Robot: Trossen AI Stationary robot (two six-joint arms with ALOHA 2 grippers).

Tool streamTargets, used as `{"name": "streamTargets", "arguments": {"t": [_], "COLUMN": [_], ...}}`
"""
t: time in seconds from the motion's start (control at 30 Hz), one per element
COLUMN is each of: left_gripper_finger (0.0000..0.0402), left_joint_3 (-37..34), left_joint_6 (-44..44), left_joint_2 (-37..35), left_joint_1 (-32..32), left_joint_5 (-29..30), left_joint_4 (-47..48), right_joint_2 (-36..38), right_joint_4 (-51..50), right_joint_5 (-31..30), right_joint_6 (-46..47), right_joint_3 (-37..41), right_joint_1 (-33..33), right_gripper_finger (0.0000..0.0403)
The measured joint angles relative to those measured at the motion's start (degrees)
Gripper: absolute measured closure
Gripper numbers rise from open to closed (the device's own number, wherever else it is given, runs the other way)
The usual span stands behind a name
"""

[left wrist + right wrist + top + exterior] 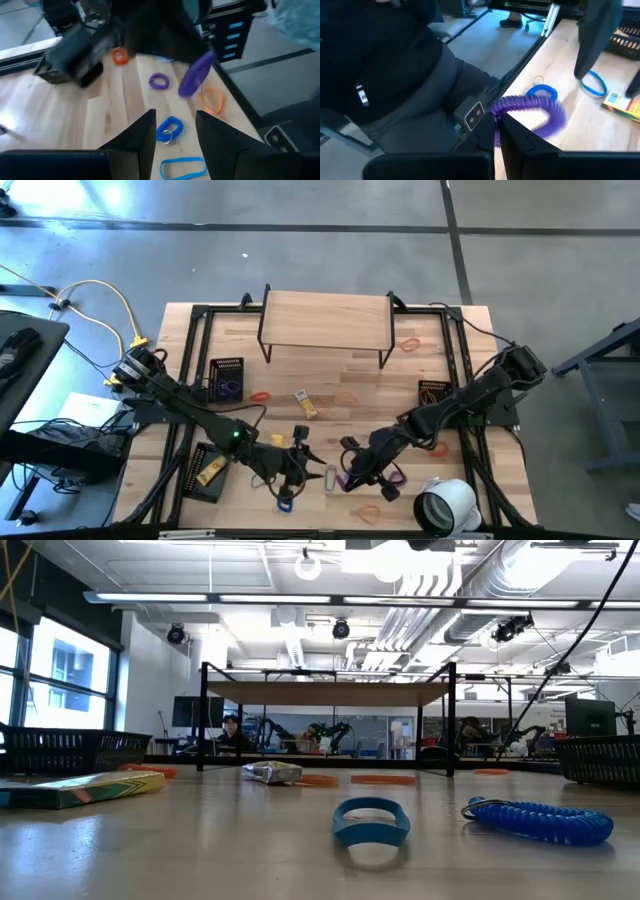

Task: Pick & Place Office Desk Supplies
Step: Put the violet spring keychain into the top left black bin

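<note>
My right gripper [497, 121] is shut on a purple coil loop [532, 106] near the table's near edge [352, 478]. In the left wrist view this coil [196, 74] hangs under the right arm. My left gripper [175, 119] is open and hovers above a blue coil with a key ring [169, 129], beside a flat blue band [183, 167]. A small purple loop [159, 81] and an orange band [212, 100] lie flat on the wood. The flat blue band lies between the two grippers. Yellow packets [305, 405] lie farther back. My right gripper pinches the purple coil at one end [502, 107] between its two fingers. The rest of the coil curves away from the fingertips [555, 116] and hangs slanting below them. Whether its lower end [184, 90] touches the table, I cannot tell.
Black mesh baskets stand at the left [227, 378] [207, 470] and the right [433, 392]. The large white hollow object [445, 505] sits close to the right arm at the near edge. A wooden riser shelf [325, 320] spans the far side. More orange bands [260, 395] [410, 343] lie about.
</note>
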State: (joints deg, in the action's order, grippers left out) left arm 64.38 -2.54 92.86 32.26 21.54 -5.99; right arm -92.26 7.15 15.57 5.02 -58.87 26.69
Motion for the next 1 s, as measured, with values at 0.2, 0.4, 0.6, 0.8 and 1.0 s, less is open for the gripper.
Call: {"name": "streamTargets", "arguments": {"t": [0.2,0.4,0.6,0.8,1.0], "left_gripper_finger": [0.0269,0.0269,0.0269,0.0269,0.0269], "left_joint_3": [0.00,0.00,0.00,0.00,0.07], "left_joint_6": [-0.27,-2.20,-4.76,-4.36,-3.81], "left_joint_2": [0.00,0.00,0.04,0.05,2.28], "left_joint_1": [-1.90,-3.60,-4.10,-4.12,-4.32], "left_joint_5": [-2.33,-10.85,-11.78,-11.78,-12.17], "left_joint_4": [-0.52,-0.96,-0.97,-0.95,-2.37], "right_joint_2": [-1.52,-1.91,-1.91,-1.91,-1.89], "right_joint_4": [2.82,3.84,4.16,4.68,5.35], "right_joint_5": [4.15,4.05,4.38,8.82,8.85], "right_joint_6": [-0.72,-0.62,-1.88,-1.93,-2.05], "right_joint_3": [0.00,0.02,0.02,0.02,0.00], "right_joint_1": [-1.54,-2.54,-3.18,-4.47,-6.69], "right_gripper_finger": [0.0399,0.0399,0.0399,0.0399,0.0399]}}
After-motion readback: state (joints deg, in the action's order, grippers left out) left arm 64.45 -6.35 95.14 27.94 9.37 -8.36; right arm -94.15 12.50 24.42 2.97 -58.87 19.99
